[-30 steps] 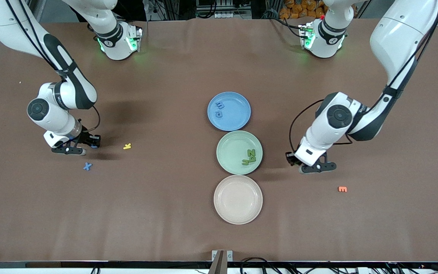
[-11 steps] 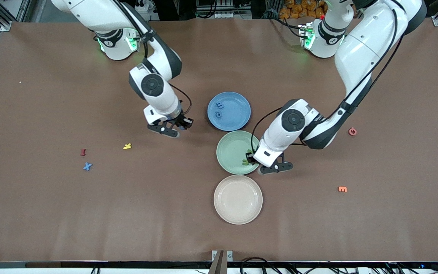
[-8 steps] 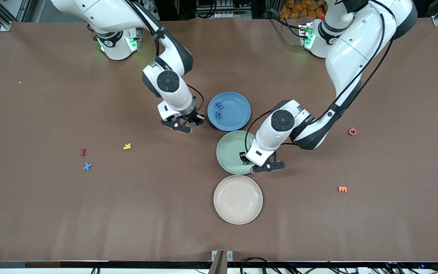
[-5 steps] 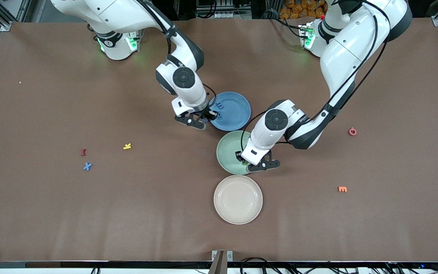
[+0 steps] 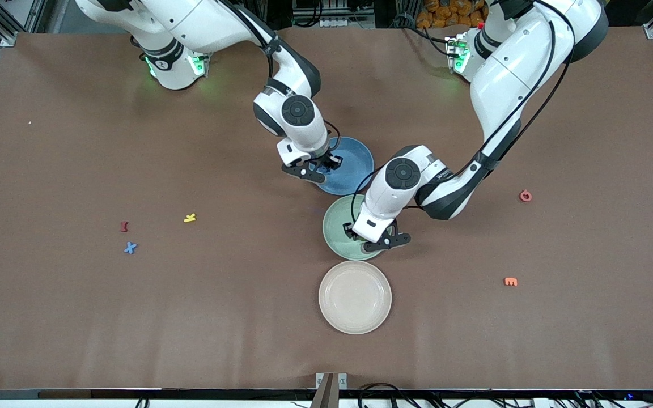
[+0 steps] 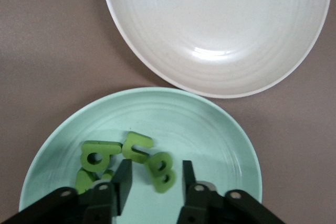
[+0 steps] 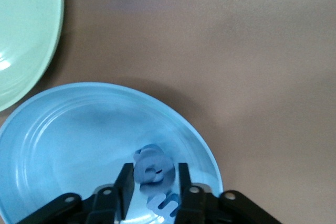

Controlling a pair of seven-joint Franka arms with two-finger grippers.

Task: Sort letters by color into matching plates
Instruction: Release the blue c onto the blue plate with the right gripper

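Note:
The blue plate (image 5: 355,164) lies just farther from the front camera than the mint green plate (image 5: 335,226). My right gripper (image 5: 319,168) is low over the blue plate (image 7: 79,129), its fingers slightly apart around a blurred blue letter (image 7: 152,167); another blue letter (image 7: 164,203) lies under it. My left gripper (image 5: 360,235) is open low over the green plate (image 6: 210,129). A green letter (image 6: 160,170) lies loose between its fingers, beside three other green letters (image 6: 97,156). A blue X letter (image 5: 130,247) lies on the table toward the right arm's end.
A cream plate (image 5: 355,297) lies nearest the front camera, beside the green plate. Yellow (image 5: 190,217) and dark red (image 5: 124,226) letters lie near the blue X. Red (image 5: 525,196) and orange (image 5: 511,281) letters lie toward the left arm's end.
The right arm swung from near the blue X to over the blue plate with a blue letter. The left arm moved over the green plate and let a green letter go.

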